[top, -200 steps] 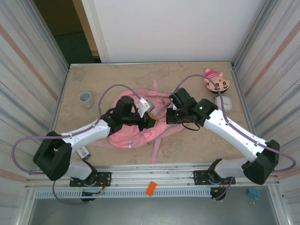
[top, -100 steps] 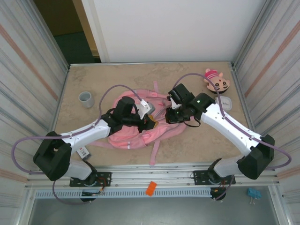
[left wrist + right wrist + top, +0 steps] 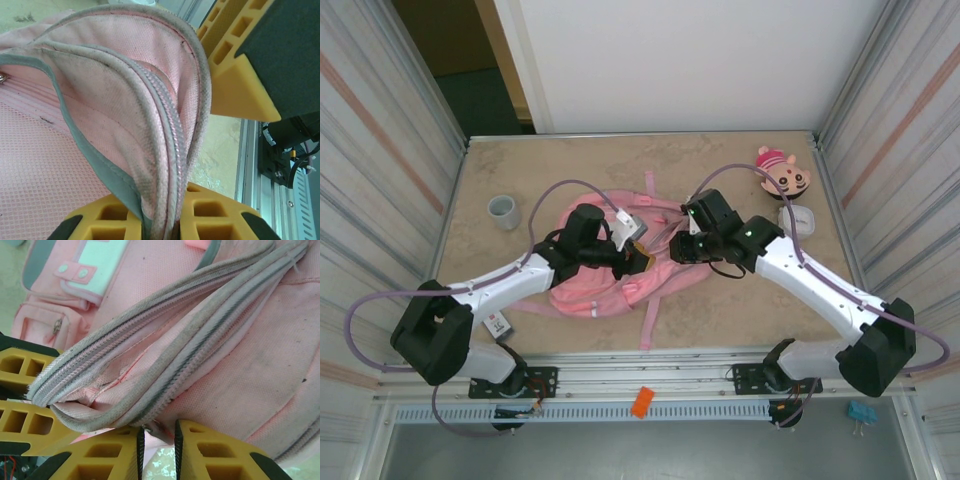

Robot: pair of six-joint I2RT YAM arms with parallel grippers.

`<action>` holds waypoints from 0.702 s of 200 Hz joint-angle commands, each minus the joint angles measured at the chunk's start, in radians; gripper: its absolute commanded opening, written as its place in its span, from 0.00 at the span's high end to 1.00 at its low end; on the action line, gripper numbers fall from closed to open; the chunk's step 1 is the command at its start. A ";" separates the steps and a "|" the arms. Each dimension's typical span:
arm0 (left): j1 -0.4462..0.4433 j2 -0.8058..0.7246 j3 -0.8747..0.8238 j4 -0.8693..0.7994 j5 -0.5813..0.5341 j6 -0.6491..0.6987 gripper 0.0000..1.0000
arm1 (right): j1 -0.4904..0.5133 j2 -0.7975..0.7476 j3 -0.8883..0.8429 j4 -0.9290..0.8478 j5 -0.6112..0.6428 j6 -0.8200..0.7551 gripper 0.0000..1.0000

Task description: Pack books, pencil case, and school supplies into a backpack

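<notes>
One big pink backpack (image 3: 605, 292) lies flat in the middle of the table (image 3: 720, 315), front pockets up, straps trailing toward the near edge and the far side. Both arms reach in over it and meet at its right-centre part.

The left gripper (image 3: 640, 260) is clamped on a fold of the bag's mouth. In the left wrist view the pale zip strip (image 3: 167, 130) and grey-trimmed flap run down between the yellow fingers (image 3: 225, 95), pinched and lifted off the bag body. The right gripper (image 3: 157, 435) sits at the opposite lip. Its jaws stand a narrow slit apart with the zip edge bunched at the slit. Whether it actually grips the fabric cannot be told.

Smaller stuff:
- pink-and-tan plush head (image 3: 785, 172), far right corner
- white rounded-square box (image 3: 798, 218), just nearer than the plush head
- grey cup (image 3: 504, 210), far left
- small whitish item with red marks (image 3: 498, 325), near left beside the left arm's base, well apart from the bag

Judged step: spreading the main compartment open so things can go in. Packing looks early, as that whitish item lies outside the bag.

To do it well, the left grip serves as the anchor. The right needs a firm bite on the opposite lip alone, not both layers. It should then pull rightward and slightly up so the zip lines part. Risks are fabric slipping from a shallow bite, or the whole bag dragging instead of opening.
</notes>
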 commanded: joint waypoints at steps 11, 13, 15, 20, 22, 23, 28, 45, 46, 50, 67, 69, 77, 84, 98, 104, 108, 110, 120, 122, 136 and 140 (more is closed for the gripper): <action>-0.014 -0.026 0.017 0.106 0.103 -0.037 0.93 | 0.049 0.000 -0.018 0.113 0.069 0.053 0.74; -0.013 -0.026 0.015 0.109 0.103 -0.039 0.93 | 0.051 -0.002 -0.019 0.113 0.073 0.058 0.74; -0.013 -0.025 0.015 0.114 0.104 -0.041 0.93 | 0.052 -0.002 -0.020 0.114 0.079 0.063 0.74; -0.013 -0.024 0.014 0.121 0.104 -0.048 0.93 | 0.055 -0.001 -0.024 0.113 0.093 0.073 0.74; -0.013 -0.024 0.013 0.124 0.104 -0.049 0.93 | 0.055 -0.002 -0.025 0.112 0.100 0.076 0.74; -0.013 -0.024 0.014 0.125 0.104 -0.050 0.93 | 0.056 -0.001 -0.026 0.111 0.102 0.080 0.74; -0.013 -0.022 0.012 0.133 0.106 -0.054 0.93 | 0.058 -0.002 -0.030 0.108 0.120 0.093 0.74; -0.014 -0.023 0.012 0.140 0.106 -0.060 0.93 | 0.060 -0.008 -0.037 0.110 0.163 0.113 0.71; -0.014 -0.022 0.013 0.140 0.106 -0.059 0.93 | 0.060 -0.008 -0.038 0.110 0.165 0.115 0.71; -0.013 -0.024 0.013 0.140 0.104 -0.060 0.93 | 0.061 -0.010 -0.039 0.107 0.177 0.121 0.71; -0.013 -0.028 0.009 0.139 0.096 -0.058 0.93 | 0.059 -0.012 -0.032 0.067 0.230 0.142 0.72; -0.014 -0.029 0.010 0.139 0.095 -0.056 0.93 | 0.059 -0.013 -0.032 0.063 0.234 0.142 0.71; -0.013 -0.032 0.007 0.140 0.090 -0.057 0.92 | 0.060 -0.015 -0.032 0.051 0.242 0.142 0.73; -0.013 -0.033 0.007 0.140 0.087 -0.057 0.92 | 0.059 -0.019 -0.032 0.042 0.242 0.141 0.79; -0.013 -0.033 0.008 0.129 0.082 -0.044 0.87 | 0.054 -0.029 -0.031 0.041 0.213 0.116 0.90; -0.013 -0.031 0.010 0.114 0.074 -0.031 0.82 | 0.051 -0.036 -0.027 0.042 0.192 0.098 0.94; -0.013 -0.032 0.011 0.103 0.066 -0.021 0.76 | 0.049 -0.040 -0.023 0.041 0.177 0.085 0.96; -0.014 -0.032 0.012 0.095 0.063 -0.015 0.73 | 0.047 -0.041 -0.020 0.040 0.167 0.078 0.97; -0.013 -0.032 0.015 0.053 0.039 0.016 0.57 | 0.028 -0.044 -0.001 0.028 0.097 0.037 1.00; -0.014 -0.031 0.017 0.045 0.034 0.021 0.54 | 0.024 -0.044 0.005 0.023 0.083 0.033 1.00; -0.014 -0.042 0.016 0.002 -0.008 0.043 0.35 | 0.002 -0.030 0.048 -0.041 0.034 -0.001 1.00; -0.013 -0.048 0.012 -0.003 -0.020 0.043 0.30 | -0.002 -0.025 0.064 -0.062 0.026 -0.009 1.00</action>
